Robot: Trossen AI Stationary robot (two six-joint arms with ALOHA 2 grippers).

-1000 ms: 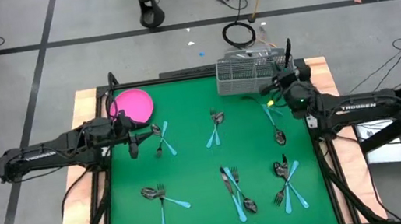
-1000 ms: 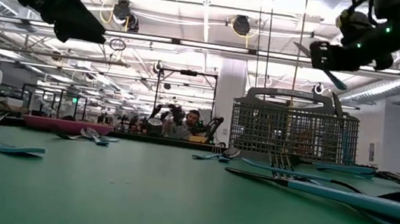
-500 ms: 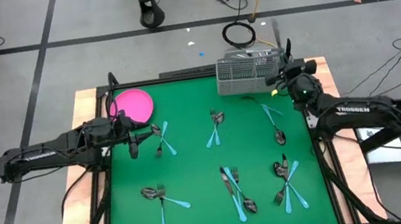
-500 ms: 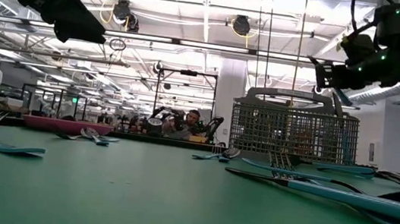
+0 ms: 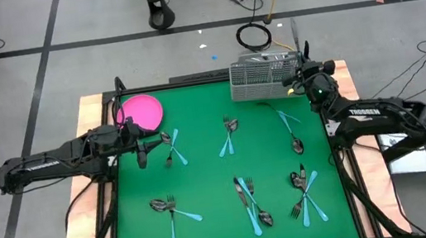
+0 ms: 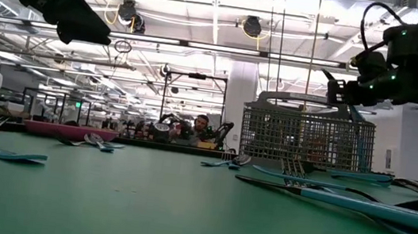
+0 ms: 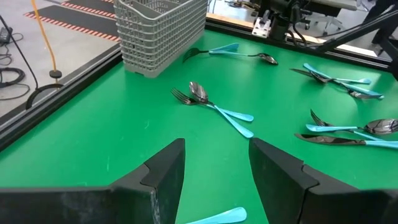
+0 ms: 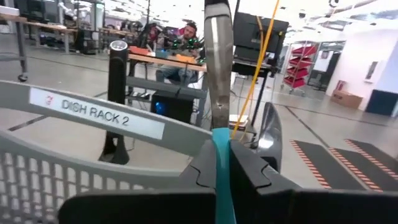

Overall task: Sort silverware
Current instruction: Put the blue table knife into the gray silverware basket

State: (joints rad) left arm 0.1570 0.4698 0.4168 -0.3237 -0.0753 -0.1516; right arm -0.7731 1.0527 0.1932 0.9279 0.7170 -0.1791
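Silverware [image 5: 243, 195] lies scattered in small crossed bunches of forks, spoons and knives all over the green tabletop [image 5: 205, 178], with the wire-mesh caddy [image 5: 261, 77] standing at the far edge and a pink plate [image 5: 141, 110] in the far left corner. Over the last second the right arm has shifted sideways and sunk a little by the caddy's right end, carrying one blue-handled knife [image 8: 217, 87] with it; I judge that piece is about to be dropped into a compartment, so one item is nearly sorted and most remain. The right claw [image 5: 301, 80] now hangs just above the caddy's rim, clenched on the knife's blue handle with the blade standing up, and a spoon [image 8: 268, 132] already stands in the rack beside it. The left arm has not budged: it reaches in low from the left, its claw [image 5: 153, 147] partly open and holding nothing, close to a crossed fork and spoon [image 5: 172, 148].
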